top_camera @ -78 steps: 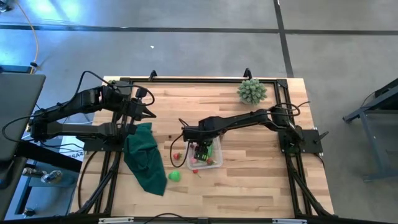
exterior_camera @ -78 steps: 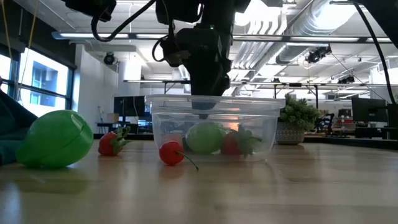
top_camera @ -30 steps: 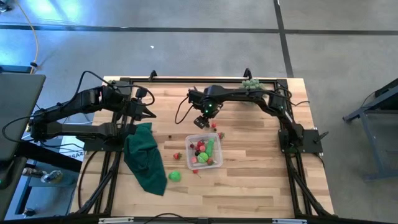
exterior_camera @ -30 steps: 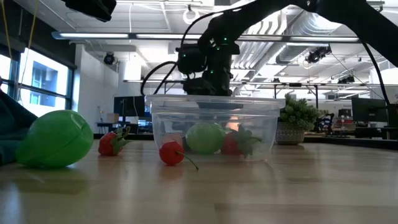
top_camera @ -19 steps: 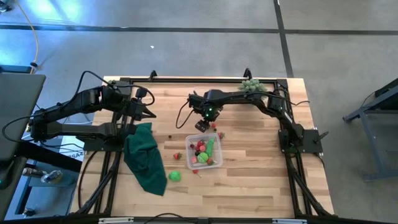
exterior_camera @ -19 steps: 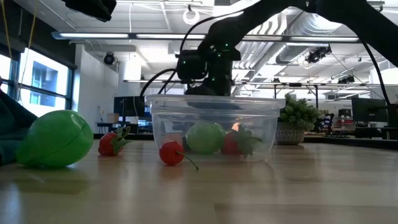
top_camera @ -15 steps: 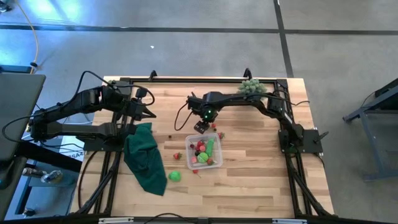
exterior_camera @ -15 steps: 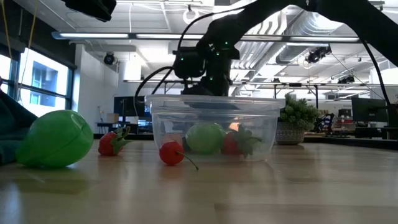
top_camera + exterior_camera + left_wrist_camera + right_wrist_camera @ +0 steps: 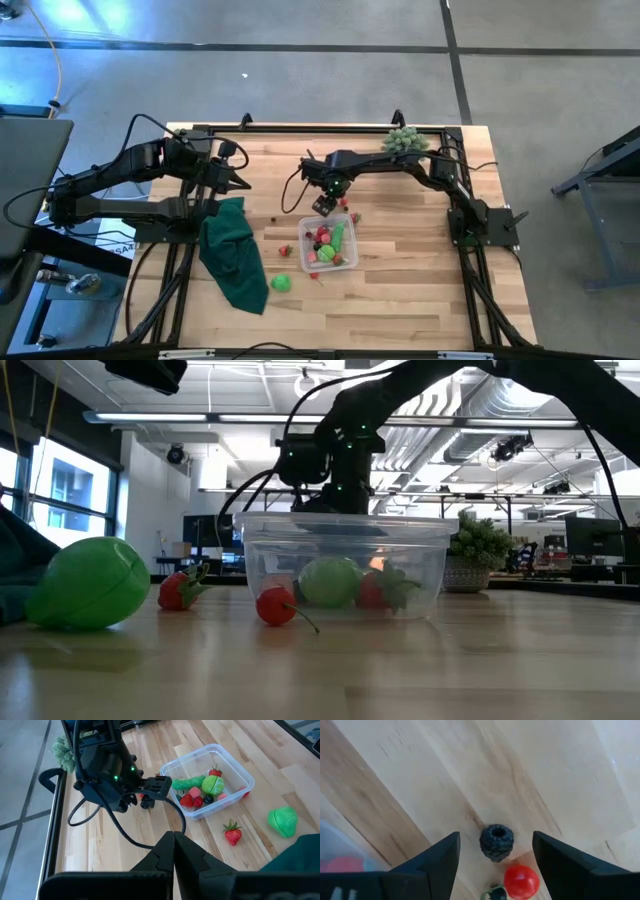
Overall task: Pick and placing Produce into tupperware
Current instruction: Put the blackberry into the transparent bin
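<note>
The clear tupperware (image 9: pixel 302 246) sits mid-table holding red, pink and green produce; the low view shows its wall (image 9: pixel 425 565). My right gripper (image 9: pixel 322 204) hangs open just beyond its far rim. In its wrist view (image 9: pixel 496 839) the fingers stand on either side of a dark berry (image 9: pixel 496 842) lying on the wood, without touching it, and a red cherry piece (image 9: pixel 521 881) lies beside it. A green round piece (image 9: pixel 282 283) and a strawberry (image 9: pixel 284 250) lie on the table left of the container. My left gripper (image 9: pixel 241 184) waits shut at the table's left.
A dark green cloth (image 9: pixel 235 255) lies crumpled near the left arm. A pale green spiky plant (image 9: pixel 404 141) stands at the far right corner. A small red piece with a stem (image 9: pixel 277 606) lies in front of the tupperware. Bare wood stretches along the near and right sides.
My right gripper has shifted a little toward the table's far side, from over the tupperware to just beyond its far rim, staying open. The tupperware and the produce have not moved.
</note>
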